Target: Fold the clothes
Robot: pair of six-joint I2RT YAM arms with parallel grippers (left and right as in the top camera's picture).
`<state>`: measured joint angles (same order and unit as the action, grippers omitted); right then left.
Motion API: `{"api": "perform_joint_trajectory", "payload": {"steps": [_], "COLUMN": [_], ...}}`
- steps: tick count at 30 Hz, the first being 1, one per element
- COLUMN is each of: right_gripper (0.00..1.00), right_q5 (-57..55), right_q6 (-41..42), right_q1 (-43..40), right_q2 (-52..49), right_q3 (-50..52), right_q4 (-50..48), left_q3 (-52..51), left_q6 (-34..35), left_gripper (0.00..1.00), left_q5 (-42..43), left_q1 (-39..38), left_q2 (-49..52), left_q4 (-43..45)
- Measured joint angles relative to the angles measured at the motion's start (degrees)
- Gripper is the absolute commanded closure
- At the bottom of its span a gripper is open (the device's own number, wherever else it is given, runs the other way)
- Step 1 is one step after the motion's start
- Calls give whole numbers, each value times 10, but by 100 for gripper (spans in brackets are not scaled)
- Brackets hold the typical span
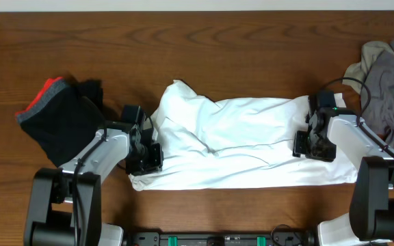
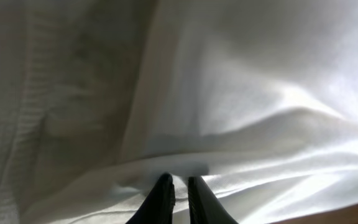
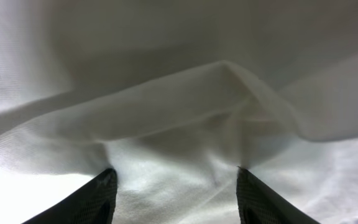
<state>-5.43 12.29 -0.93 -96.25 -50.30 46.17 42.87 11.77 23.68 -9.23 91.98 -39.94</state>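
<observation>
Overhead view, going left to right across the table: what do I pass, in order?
black garment with a red edge → left gripper → white T-shirt → right gripper → grey garment

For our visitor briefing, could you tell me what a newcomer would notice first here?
A rumpled white T-shirt sprawls across the table, left end effector and right end effector at its ends. A dark garment with a red edge lies left; grey clothes heap far right.
</observation>
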Motion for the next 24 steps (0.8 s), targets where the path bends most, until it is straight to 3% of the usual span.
{"api": "perform_joint_trajectory", "payload": {"steps": [3,7,15,19,24], "right_gripper": [40,39,37,36,36], "right_q5": [1,11,37,47,57], "right_q6": [-10,-21,-28,-30,-34], "right_q1": [0,0,0,0,0], "right_q2": [0,14,134,177,198], "right_q3": [-4,-20,-44,-44,-44], "right_q4": [-2,17,42,47,57], "left_q3": [-11,-9,63,136,259], "left_q6": [-15,-33,-32,-32,-32], "left_gripper": [83,51,45,44,44], "left_q5": [2,1,-12,-16,-10], "left_q1": [-3,-4,2,16,30], "left_q2": [-20,-98,-204,-156,-20], "left_q4": [-8,-9,110,120,114]}}
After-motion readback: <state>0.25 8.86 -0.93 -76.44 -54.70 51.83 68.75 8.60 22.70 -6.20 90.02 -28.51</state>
